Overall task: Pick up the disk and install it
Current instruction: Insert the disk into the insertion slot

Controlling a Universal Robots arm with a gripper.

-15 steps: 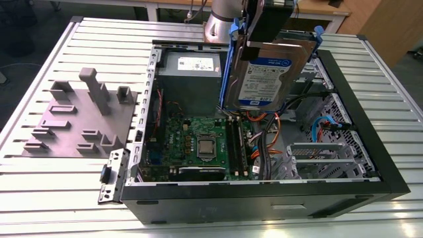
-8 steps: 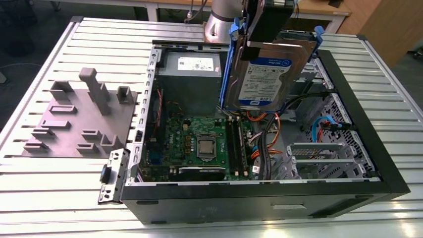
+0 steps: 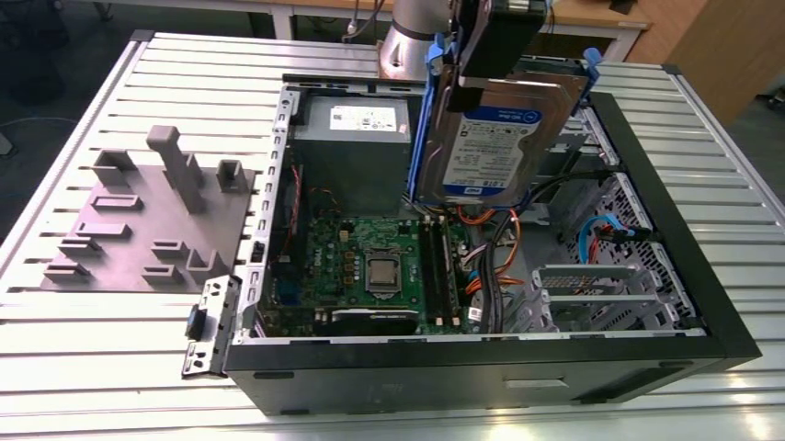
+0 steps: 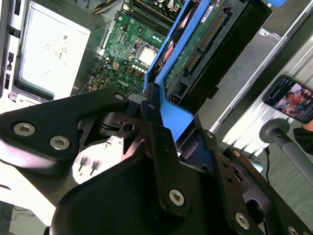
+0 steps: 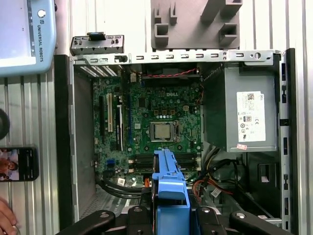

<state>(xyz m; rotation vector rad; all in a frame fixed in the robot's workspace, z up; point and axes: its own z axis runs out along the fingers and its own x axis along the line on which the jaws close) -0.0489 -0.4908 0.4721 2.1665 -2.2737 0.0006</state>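
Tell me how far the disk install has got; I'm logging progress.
Pickup looks done: the pincer is shut on the disk by its blue carrier, holding it above the open computer case. Installing is left: it is not yet seated in any bay.

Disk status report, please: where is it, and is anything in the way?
Pincer shut on the disk by its blue carrier. Held on edge over the open computer case, not seated. Loose cables beneath it.
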